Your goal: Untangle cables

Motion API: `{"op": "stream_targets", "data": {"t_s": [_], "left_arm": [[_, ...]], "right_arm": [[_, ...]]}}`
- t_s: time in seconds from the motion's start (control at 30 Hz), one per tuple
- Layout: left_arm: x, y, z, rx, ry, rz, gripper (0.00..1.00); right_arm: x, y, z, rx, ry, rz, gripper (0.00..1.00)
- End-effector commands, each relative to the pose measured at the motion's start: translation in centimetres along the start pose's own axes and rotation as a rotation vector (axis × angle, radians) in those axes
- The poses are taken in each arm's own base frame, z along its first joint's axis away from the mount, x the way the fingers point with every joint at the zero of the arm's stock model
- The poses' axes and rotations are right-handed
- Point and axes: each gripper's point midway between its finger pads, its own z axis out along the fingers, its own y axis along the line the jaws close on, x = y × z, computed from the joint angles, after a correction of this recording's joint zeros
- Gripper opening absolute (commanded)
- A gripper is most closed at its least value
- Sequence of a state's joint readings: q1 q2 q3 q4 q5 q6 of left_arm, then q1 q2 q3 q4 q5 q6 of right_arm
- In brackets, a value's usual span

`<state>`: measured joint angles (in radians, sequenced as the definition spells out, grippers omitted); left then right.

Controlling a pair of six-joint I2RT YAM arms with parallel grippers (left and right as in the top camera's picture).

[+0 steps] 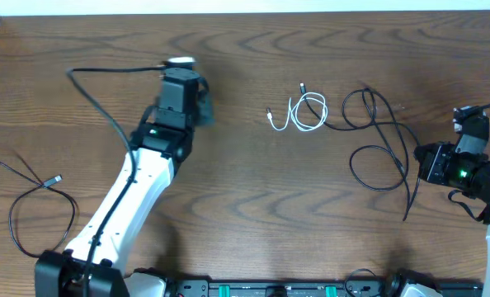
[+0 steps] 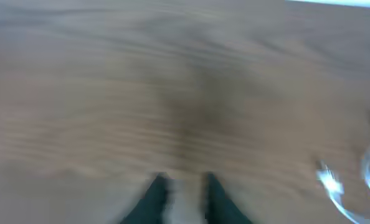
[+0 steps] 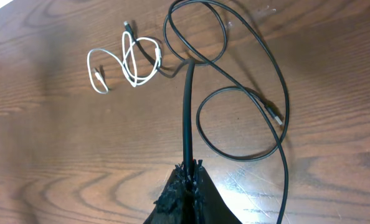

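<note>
A small white cable (image 1: 307, 113) lies coiled at the table's upper middle; one end of a looping black cable (image 1: 377, 132) lies under it. My right gripper (image 1: 416, 165) is shut on this black cable (image 3: 188, 106), which runs straight out from the fingertips (image 3: 190, 169) toward the loops and the white cable (image 3: 132, 59). My left gripper (image 1: 205, 110) hovers left of the white cable, apart from it. The left wrist view is blurred; the fingers (image 2: 185, 190) show a gap with nothing between them, and the white cable (image 2: 359, 180) is at the right edge. Another black cable (image 1: 30, 198) lies at far left.
The left arm's own thick black cable (image 1: 105, 99) arcs over the table at upper left. The table's far edge (image 1: 245, 11) runs along the top. The arm bases stand along the near edge (image 1: 270, 289).
</note>
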<state>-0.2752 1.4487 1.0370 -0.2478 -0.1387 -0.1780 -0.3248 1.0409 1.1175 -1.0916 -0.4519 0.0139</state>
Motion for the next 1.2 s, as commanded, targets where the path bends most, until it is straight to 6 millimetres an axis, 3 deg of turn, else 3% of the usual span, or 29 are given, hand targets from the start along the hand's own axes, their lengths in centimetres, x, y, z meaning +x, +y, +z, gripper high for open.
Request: {"op": "stream_targets", "data": {"t_s": [0.0,0.1,0.23,0.37,0.53,0.67,0.8,0.9,1.17], "left_arm": [[3.6,-7.5,0.5,0.324,0.109,0.229,0.58],[5.2,-9.8,1.1,0.363,0.128,0.305,0.74],[6.7,-14.5,2.0,0.442,0.104,0.371,0.89],[9.2,-20.0,3.2,0.533,0.067,0.440,0.90],[12.0,-23.8,4.2,0.598,0.048,0.487,0.90],[13.7,-25.0,5.2,0.615,0.051,0.503,0.91],[13.5,-25.4,5.7,0.621,0.022,0.498,0.91],[13.1,-24.8,6.6,0.564,-0.004,0.494,0.91],[15.3,-24.7,9.5,0.538,0.002,0.497,0.91]], "right_arm": [[-0.5,0.2,-0.4,-0.003,-0.015,-0.018,0.01],[-0.5,0.2,-0.4,-0.003,-0.014,-0.018,0.01],[-0.5,0.2,-0.4,-0.003,-0.013,-0.017,0.01],[-0.4,0.2,-0.4,-0.003,-0.011,-0.016,0.01],[-0.4,0.2,-0.4,-0.002,-0.009,-0.016,0.01],[-0.4,0.2,-0.4,-0.003,-0.009,-0.016,0.01],[-0.2,0.2,-0.4,-0.002,-0.005,-0.014,0.01],[-0.2,0.2,-0.4,-0.002,-0.003,-0.013,0.01],[-0.1,0.1,-0.2,-0.002,0.001,-0.022,0.01]]}}
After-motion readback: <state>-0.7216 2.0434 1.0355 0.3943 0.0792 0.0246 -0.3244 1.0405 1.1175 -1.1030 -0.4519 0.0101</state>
